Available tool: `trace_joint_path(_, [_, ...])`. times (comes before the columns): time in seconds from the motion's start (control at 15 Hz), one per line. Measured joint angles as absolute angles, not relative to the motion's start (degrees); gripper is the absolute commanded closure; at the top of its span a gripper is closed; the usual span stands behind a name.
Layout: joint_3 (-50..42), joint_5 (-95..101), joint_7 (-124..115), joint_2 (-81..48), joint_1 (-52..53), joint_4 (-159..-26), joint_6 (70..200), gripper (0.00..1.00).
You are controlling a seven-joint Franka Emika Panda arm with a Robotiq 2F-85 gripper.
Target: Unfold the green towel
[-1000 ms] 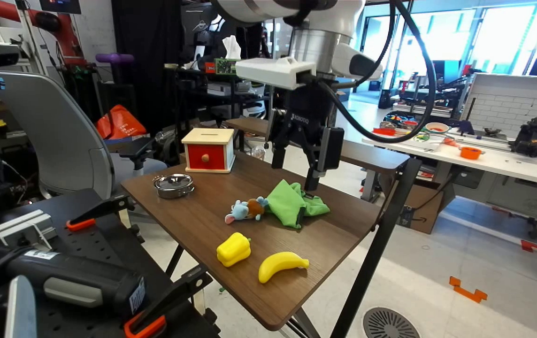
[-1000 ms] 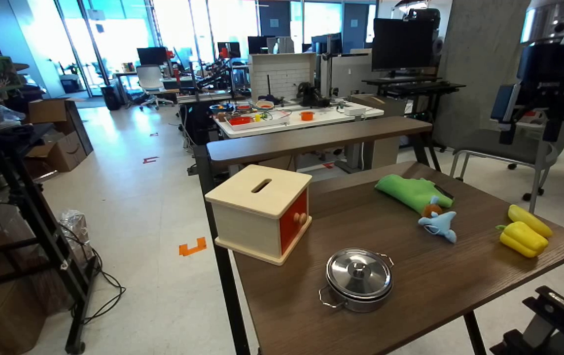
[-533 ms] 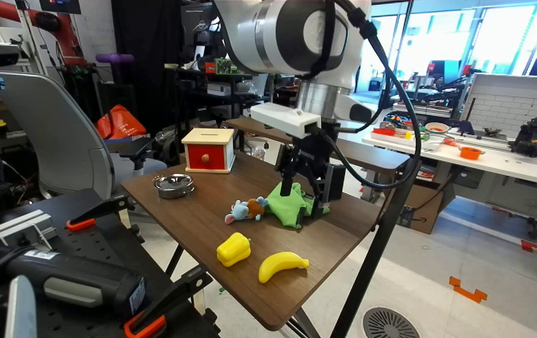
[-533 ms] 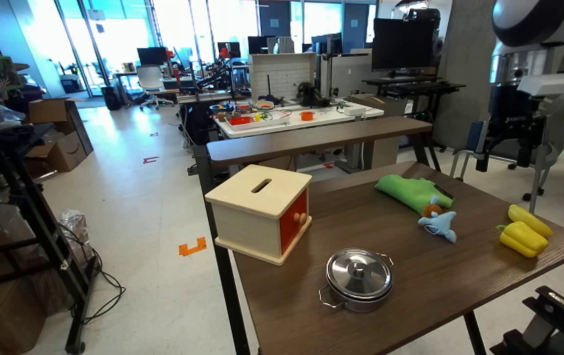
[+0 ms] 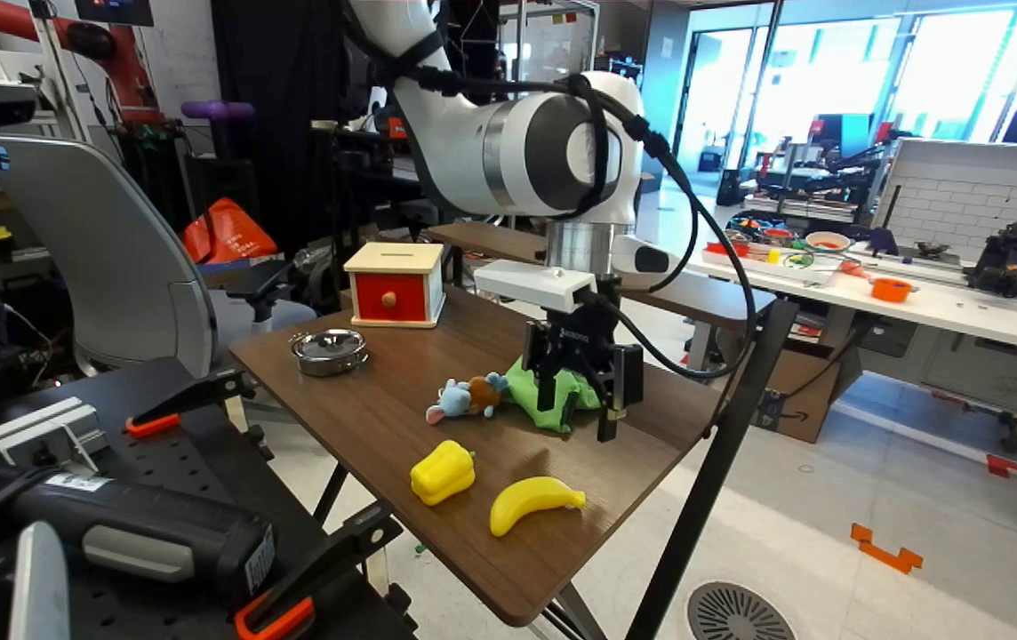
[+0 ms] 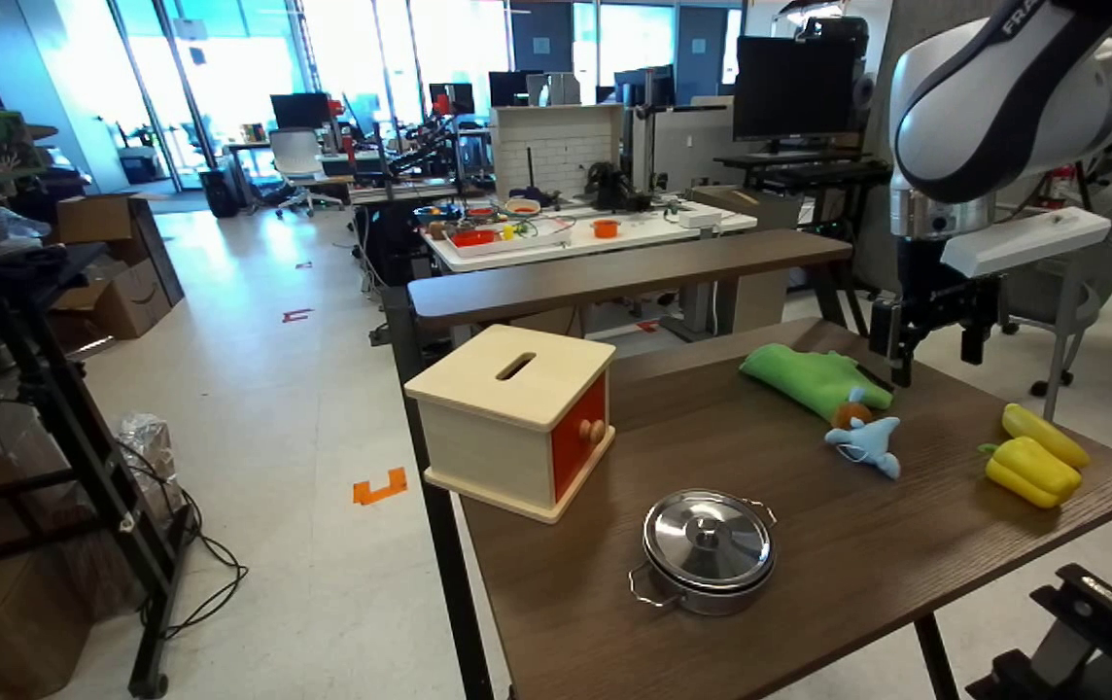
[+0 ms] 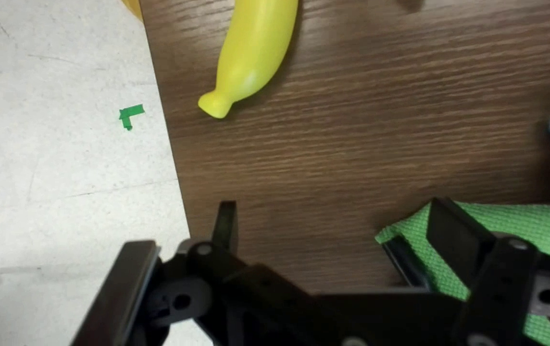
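The green towel (image 5: 522, 391) lies crumpled and folded on the brown table. It shows in both exterior views (image 6: 804, 377). In the wrist view the towel (image 7: 534, 223) is at the lower right, with a dark strip along one edge near its corner. My gripper (image 5: 576, 413) is open and empty, pointing down, low above the table beside the towel; it also shows in an exterior view (image 6: 937, 362). In the wrist view the gripper's (image 7: 335, 216) right finger overlaps the towel and its left finger is over bare wood near the table edge. Whether a finger touches the towel cannot be told.
A plush toy (image 5: 466, 397) touches or nearly touches the towel. A yellow banana (image 7: 256, 48) and a yellow pepper (image 5: 444, 473) lie toward one table end. A wooden box with a red drawer (image 6: 517, 418) and a lidded metal pot (image 6: 709, 549) stand toward the other end.
My gripper has come down toward the table and closer to the towel, staying open. In an exterior view it has moved left and down. The towel and other objects have not moved.
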State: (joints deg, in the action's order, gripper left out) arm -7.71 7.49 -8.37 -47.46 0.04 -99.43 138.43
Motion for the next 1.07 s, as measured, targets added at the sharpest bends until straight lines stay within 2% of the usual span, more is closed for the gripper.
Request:
trace_joint_path(0.27, [-8.03,7.94,-8.43,-50.99,1.34,-95.67,138.43,0.0])
trace_joint_path(0.33, [-8.04,7.96,-8.43,-51.72,1.52,-94.79,138.43,0.25])
trace_joint_path(0.47, [-8.14,8.1,-8.43,-52.97,1.81,-93.17,138.43,0.34])
trace_joint_path(0.67, [-8.31,8.64,-8.43,-54.28,2.09,-91.28,138.41,0.6])
trace_joint_path(1.0, [-8.5,8.64,-8.43,-54.69,2.09,-89.85,138.35,0.97])
trace_joint_path(1.07, [-8.55,8.64,-8.43,-54.69,2.07,-89.69,138.34,1.0])
